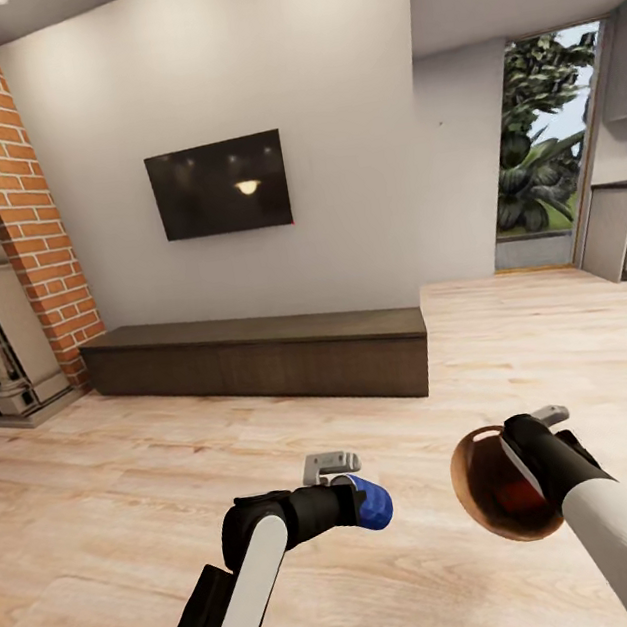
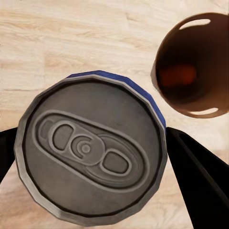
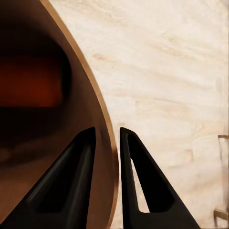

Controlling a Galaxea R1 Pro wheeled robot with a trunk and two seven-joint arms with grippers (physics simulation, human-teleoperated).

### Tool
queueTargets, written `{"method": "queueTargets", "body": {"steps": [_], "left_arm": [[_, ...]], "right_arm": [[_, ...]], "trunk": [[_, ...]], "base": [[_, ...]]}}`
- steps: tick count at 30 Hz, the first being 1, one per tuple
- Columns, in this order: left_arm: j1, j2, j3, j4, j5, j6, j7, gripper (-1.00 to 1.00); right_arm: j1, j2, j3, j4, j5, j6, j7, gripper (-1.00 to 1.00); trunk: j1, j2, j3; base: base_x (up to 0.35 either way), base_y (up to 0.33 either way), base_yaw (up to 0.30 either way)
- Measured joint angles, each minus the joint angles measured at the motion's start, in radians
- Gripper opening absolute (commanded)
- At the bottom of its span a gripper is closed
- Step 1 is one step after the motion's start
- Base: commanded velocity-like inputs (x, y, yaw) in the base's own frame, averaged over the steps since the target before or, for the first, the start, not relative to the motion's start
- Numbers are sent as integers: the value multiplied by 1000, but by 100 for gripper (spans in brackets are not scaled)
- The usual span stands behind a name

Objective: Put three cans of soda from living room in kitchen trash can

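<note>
Can [image 2: 90, 152] between left jaws (bin [image 3: 102, 124] pinched right)

No readable text, label or number appears anywhere. The soda can [image 2: 90, 152] lid carries only embossed tab shapes.

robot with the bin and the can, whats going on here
The left gripper holds a soda can, its top facing the left wrist camera. The right gripper pinches the trash can by its rim, with something orange-red already inside. The robot stands on wood floor facing a wall-mounted TV.
</note>
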State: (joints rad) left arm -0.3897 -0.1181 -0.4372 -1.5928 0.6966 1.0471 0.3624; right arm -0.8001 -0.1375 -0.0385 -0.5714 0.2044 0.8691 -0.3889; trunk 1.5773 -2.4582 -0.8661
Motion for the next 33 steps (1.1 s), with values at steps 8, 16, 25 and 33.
{"method": "queueTargets", "body": {"steps": [8, 16, 25, 33], "left_arm": [[0, -1, 0, 0, 1, 0, -1, -100], [0, -2, 0, 1, 2, 0, -29, -100], [0, -2, 0, 1, 1, 0, -93, -100], [0, -3, 1, 3, 0, -51, -106, -100]], "right_arm": [[0, 37, 39, 50, -9, -48, -85, -100], [0, 60, 45, 54, -3, -47, -101, -100], [0, 108, 52, 54, 3, -45, -102, -100], [0, 142, 65, 56, 10, -42, -104, -100]], "trunk": [[-31, 56, 25], [-38, 70, 31], [-39, 70, 31], [-39, 70, 31]], "base": [[0, 0, 0], [0, 0, 0], [0, 0, 0], [0, 0, 0]]}}
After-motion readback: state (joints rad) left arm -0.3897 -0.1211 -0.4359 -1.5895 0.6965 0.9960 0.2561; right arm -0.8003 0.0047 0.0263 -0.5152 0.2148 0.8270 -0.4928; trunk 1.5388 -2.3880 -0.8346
